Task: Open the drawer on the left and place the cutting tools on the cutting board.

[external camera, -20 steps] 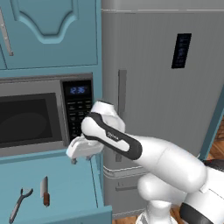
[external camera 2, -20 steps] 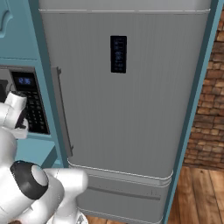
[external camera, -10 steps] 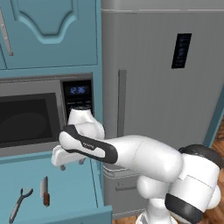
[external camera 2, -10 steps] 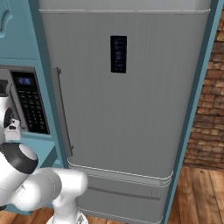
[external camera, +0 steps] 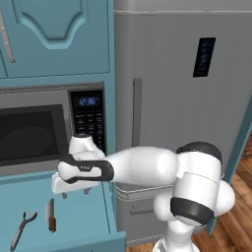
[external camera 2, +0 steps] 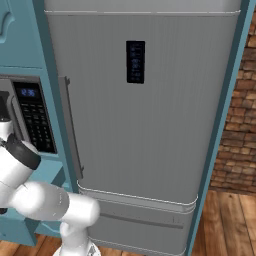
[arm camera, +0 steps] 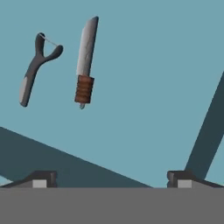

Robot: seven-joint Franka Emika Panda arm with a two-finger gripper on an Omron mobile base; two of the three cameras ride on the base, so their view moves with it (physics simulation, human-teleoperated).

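The drawer [external camera: 78, 224] stands pulled out at the lower left of the left base view, its teal floor showing. On that floor lie the cutting tools: a short knife [external camera: 50, 215] with a brown handle, and left of it a slim grey forked tool [external camera: 20, 230]. My gripper [external camera: 75, 193] hangs open above the drawer, to the right of the knife and a little higher. The hand view looks down into the drawer: knife [arm camera: 86, 59] and forked tool [arm camera: 36, 68] lie side by side at upper left, apart from my open gripper [arm camera: 111, 179]. The cutting board is out of view.
A microwave [external camera: 29, 133] with a keypad sits just above the drawer, close behind my hand. A tall grey fridge [external camera 2: 145, 125] with a vertical handle stands to the right. A teal cabinet door [external camera: 59, 34] is above the microwave. A brick wall [external camera 2: 240, 125] is at far right.
The arm has swung left and lower, carrying the hand from in front of the microwave keypad to above the open drawer. The jaws stay open; the tools have not moved.
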